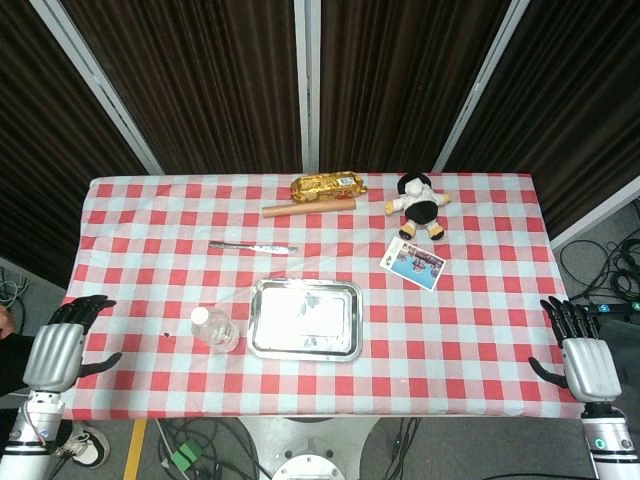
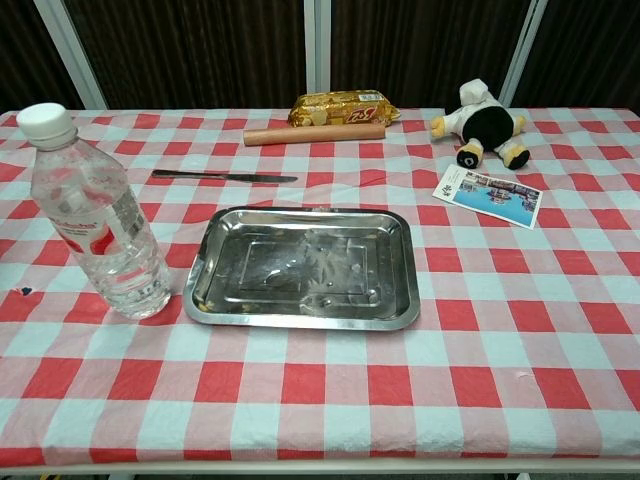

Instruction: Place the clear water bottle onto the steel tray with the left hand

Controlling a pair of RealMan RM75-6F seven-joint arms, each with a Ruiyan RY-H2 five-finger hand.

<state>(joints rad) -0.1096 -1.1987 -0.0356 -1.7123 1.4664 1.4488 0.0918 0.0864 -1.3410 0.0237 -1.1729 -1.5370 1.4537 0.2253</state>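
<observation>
We see the bottle (image 2: pixel 95 215) standing just left of the tray (image 2: pixel 305 305) at frame centre; the knife (image 2: pixel 223 176) lies behind both.

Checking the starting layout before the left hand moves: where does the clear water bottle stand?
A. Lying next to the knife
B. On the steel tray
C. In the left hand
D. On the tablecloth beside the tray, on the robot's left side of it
D: the clear water bottle stands upright on the cloth just left of the steel tray, while the left hand is at the table edge, holding nothing.

Left hand (image 1: pixel 57 352), right hand (image 1: pixel 585 360): fingers spread, seemingly empty.
</observation>
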